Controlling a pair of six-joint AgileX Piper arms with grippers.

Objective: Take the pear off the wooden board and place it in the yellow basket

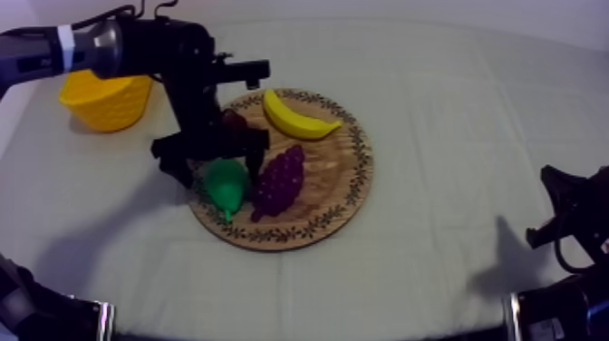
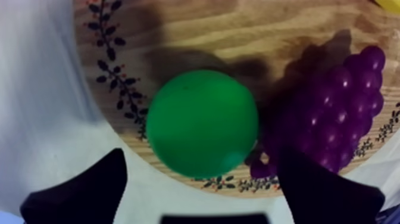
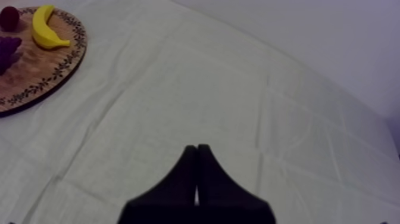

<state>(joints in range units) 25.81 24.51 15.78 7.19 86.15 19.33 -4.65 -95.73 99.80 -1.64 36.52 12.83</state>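
Observation:
The green pear (image 1: 225, 186) lies at the left edge of the round wooden board (image 1: 358, 181), beside the purple grapes (image 1: 279, 180). My left gripper (image 1: 215, 166) hangs just above the pear, open. In the left wrist view its two black fingers (image 2: 80, 190) stand apart on either side of the pear (image 2: 202, 122), not touching it, with the grapes (image 2: 339, 107) close by. The yellow basket (image 1: 107, 98) stands at the far left, behind the left arm. My right gripper (image 3: 196, 150) rests shut on nothing over bare cloth, low at the right side (image 1: 551, 207).
A yellow banana (image 1: 299, 118) lies at the board's far side, and a small red fruit (image 1: 234, 118) is partly hidden under the left arm. The right wrist view takes in the board (image 3: 41, 71), banana (image 3: 47, 27) and red fruit (image 3: 9, 18) far off.

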